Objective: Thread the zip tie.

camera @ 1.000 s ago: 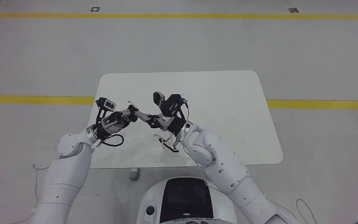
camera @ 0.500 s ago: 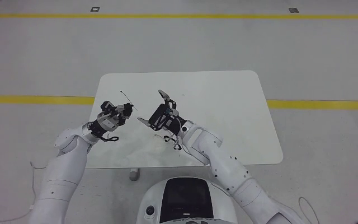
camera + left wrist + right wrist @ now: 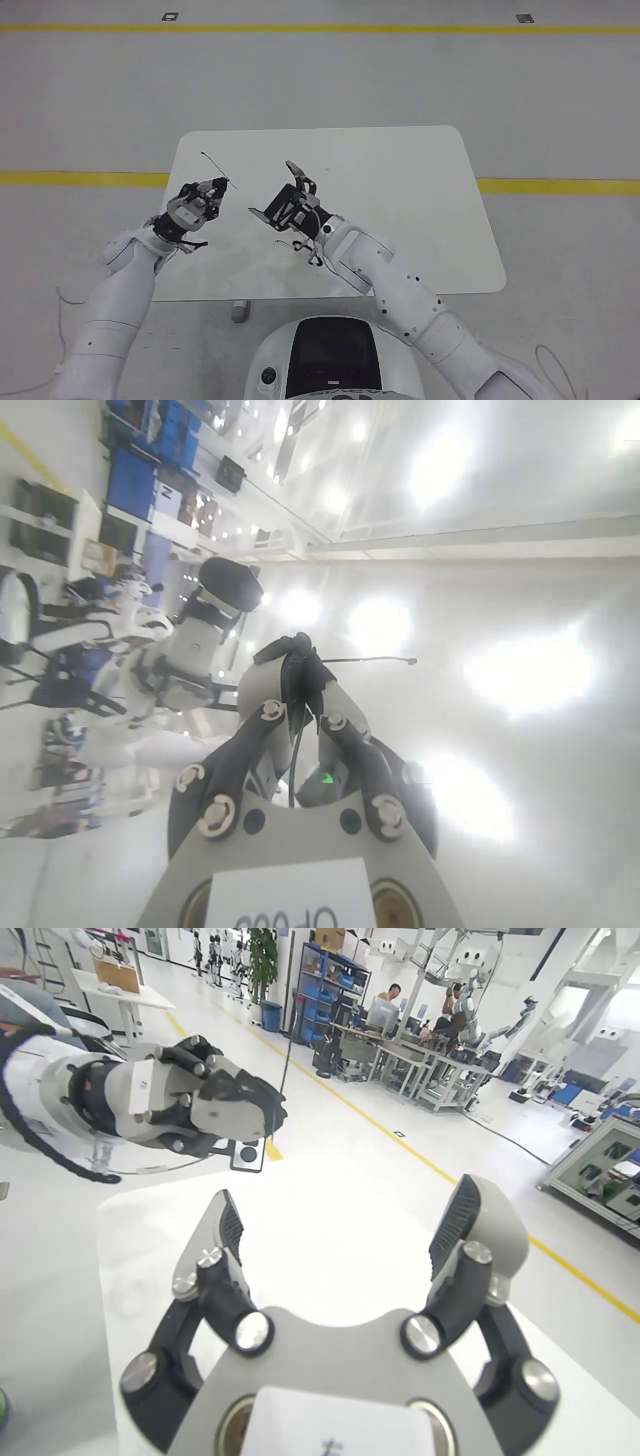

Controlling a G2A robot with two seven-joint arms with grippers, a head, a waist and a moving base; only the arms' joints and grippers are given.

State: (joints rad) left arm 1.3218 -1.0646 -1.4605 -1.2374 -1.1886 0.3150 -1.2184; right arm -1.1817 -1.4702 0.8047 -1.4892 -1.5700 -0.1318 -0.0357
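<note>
Over the left part of the white table (image 3: pixel 400 170), close to its left edge, the left gripper (image 3: pixel 302 662) hangs with its fingers clenched on one end of the zip tie (image 3: pixel 365 659), a thin black strip. The zip tie is off the table, held in the air, and is straight or nearly so. In the top view its long axis runs on a diagonal, from the pinched end away from the robot and a little toward its left, so that the free end points at the table's far left corner. In the left wrist view the strip leaves the dark fingertips sideways and ends in a small blocky tip. In the right wrist view it shows as a fine dark line rising from between the left gripper's pads. I cannot tell whether the dark strand running back between the left fingers toward the wrist belongs to the tie. Just beside the left gripper, on its right and also above the table, is the right gripper (image 3: pixel 347 1208), released, with its jaws spread wide and its ribbed pads (image 3: pixel 231 1227) facing each other across bare tabletop. It faces the left gripper and is apart from the zip tie, not touching it.
</note>
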